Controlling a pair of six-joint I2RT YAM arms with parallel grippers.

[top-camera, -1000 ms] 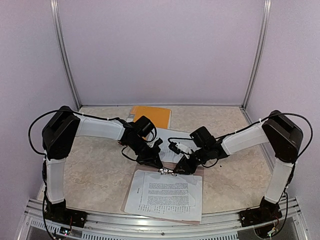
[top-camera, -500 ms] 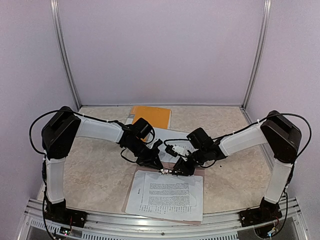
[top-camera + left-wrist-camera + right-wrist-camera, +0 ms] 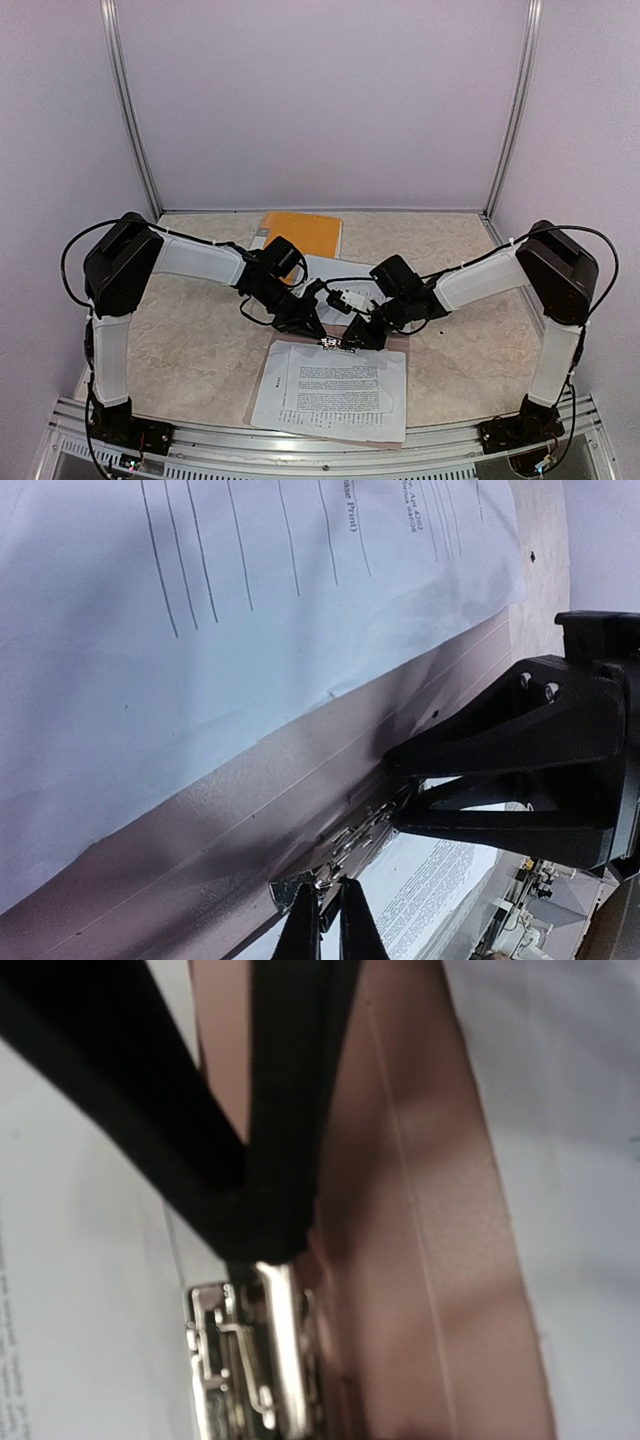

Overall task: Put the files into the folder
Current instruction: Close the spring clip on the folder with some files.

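Observation:
The taupe folder (image 3: 397,345) lies open near the front edge, with a printed file (image 3: 330,385) on it. Another file (image 3: 337,275) lies behind its spine. A metal clip (image 3: 336,345) sits at the spine. My left gripper (image 3: 322,333) is shut, its tips (image 3: 322,915) against the clip's end (image 3: 300,892). My right gripper (image 3: 351,338) comes in from the right, and its black fingers meet on the clip's lever (image 3: 278,1300). In the left wrist view the folder's spine (image 3: 200,810) runs between the ruled sheet (image 3: 200,600) and the printed sheet (image 3: 440,880).
An orange folder (image 3: 302,232) lies at the back of the marble table (image 3: 190,340). Metal posts (image 3: 130,110) and lilac walls close in the sides. An aluminium rail (image 3: 300,455) runs along the front edge.
The right arm has shifted slightly left and its jaws have narrowed around the clip's lever. The left arm and the sheets have hardly moved.

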